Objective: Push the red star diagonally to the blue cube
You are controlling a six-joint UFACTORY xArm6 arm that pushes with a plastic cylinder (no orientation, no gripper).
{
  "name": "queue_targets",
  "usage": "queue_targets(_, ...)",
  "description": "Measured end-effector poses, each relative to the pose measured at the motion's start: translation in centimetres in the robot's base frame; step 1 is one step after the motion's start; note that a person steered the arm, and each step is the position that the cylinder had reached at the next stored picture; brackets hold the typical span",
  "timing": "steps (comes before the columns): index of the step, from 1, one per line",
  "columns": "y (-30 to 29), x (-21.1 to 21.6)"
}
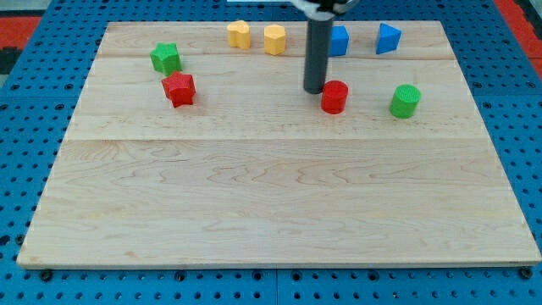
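The red star lies at the upper left of the wooden board, just below the green star. The blue cube sits at the view's top, right of centre, partly hidden behind my rod. My tip rests on the board just left of the red cylinder, close to it or touching it. The tip is far to the right of the red star and below the blue cube.
Two yellow blocks sit at the top, left of the rod. A blue triangular block sits at the top right. A green cylinder stands right of the red cylinder.
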State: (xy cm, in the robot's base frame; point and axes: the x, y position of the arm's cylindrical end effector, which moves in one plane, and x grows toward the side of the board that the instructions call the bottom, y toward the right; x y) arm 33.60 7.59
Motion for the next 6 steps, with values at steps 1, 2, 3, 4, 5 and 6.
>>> queue_targets(1,2.9,0.2)
queue_targets(2,2.6,0.7)
queue_targets(3,2.3,0.7)
queue_targets(4,-2.0,-1.4)
queue_targets(5,-11.5,-3.9)
queue_targets(6,-16.4,-2.7)
